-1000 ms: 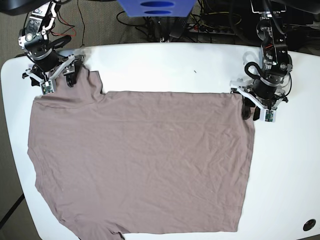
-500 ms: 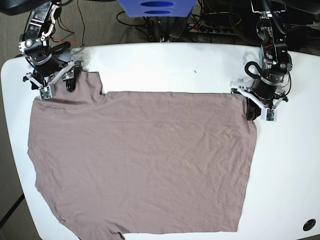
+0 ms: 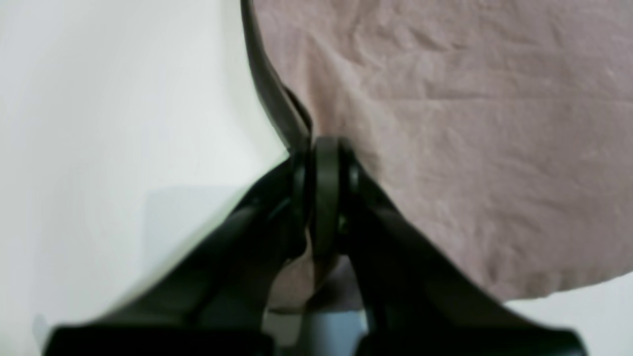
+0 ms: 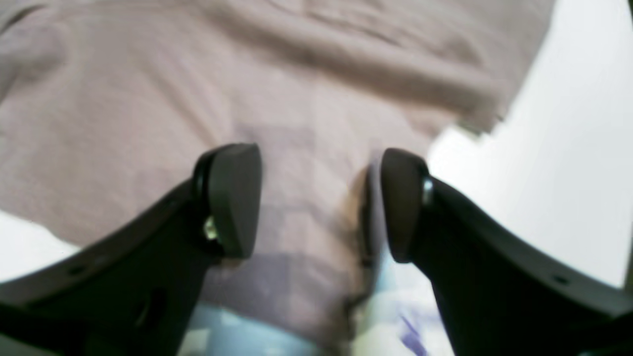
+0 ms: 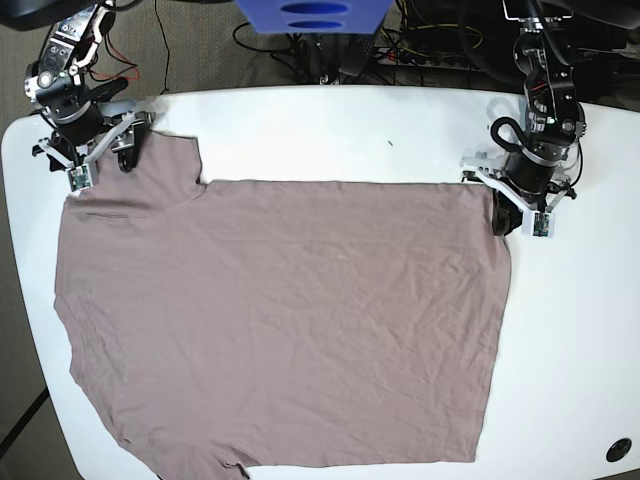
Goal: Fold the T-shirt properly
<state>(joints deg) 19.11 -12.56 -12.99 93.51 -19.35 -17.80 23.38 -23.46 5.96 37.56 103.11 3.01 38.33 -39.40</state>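
The mauve-brown T-shirt (image 5: 290, 320) lies spread flat on the white table (image 5: 350, 130), with one sleeve at the far left and another at the near edge. My left gripper (image 5: 503, 218) is at the shirt's far right corner. In the left wrist view it (image 3: 321, 198) is shut, with the shirt's edge (image 3: 470, 123) pinched between its fingers. My right gripper (image 5: 98, 160) hovers at the far left sleeve. In the right wrist view it (image 4: 316, 202) is open and empty, with the sleeve fabric (image 4: 198, 99) below it.
A blue object (image 5: 310, 15) and several cables lie behind the table's back edge. A dark round hole (image 5: 620, 450) sits in the table's near right corner. Bare white table runs along the back and the right side of the shirt.
My right gripper has moved back and outward along the far left sleeve. My left gripper has shifted slightly toward the back with the shirt's corner.
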